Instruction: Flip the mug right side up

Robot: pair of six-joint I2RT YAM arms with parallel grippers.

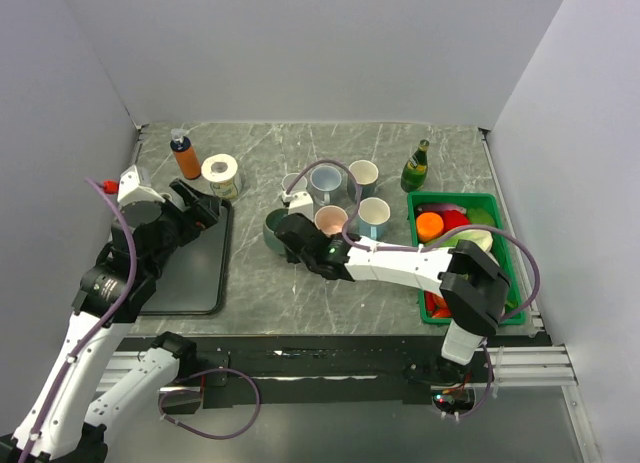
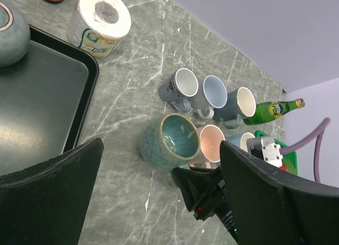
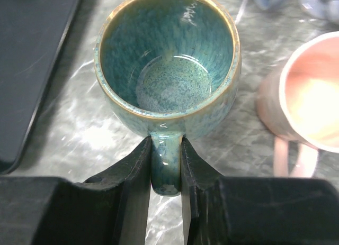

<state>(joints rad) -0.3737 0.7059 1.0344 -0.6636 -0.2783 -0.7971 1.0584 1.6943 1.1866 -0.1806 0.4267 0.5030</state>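
Fingers [image 3: 132, 176] of the right gripper [image 3: 166, 152] clench the handle [image 3: 166, 173] of the upright teal mug [image 3: 167, 60], so retreating unreleased could topple it against the pink mug [image 3: 304, 105] beside it; the left gripper [image 2: 161, 150] hangs released.

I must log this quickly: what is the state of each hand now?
Left hand: open, holding nothing.
Right hand: closed on the mug, by its handle.

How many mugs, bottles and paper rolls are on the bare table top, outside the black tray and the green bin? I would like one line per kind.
Mugs: 6 (teal mug, pink mug, light blue mug, logo mug, large grey mug, white-lined grey mug)
Bottles: 2 (orange bottle, green bottle)
Paper roll: 1
Total: 9
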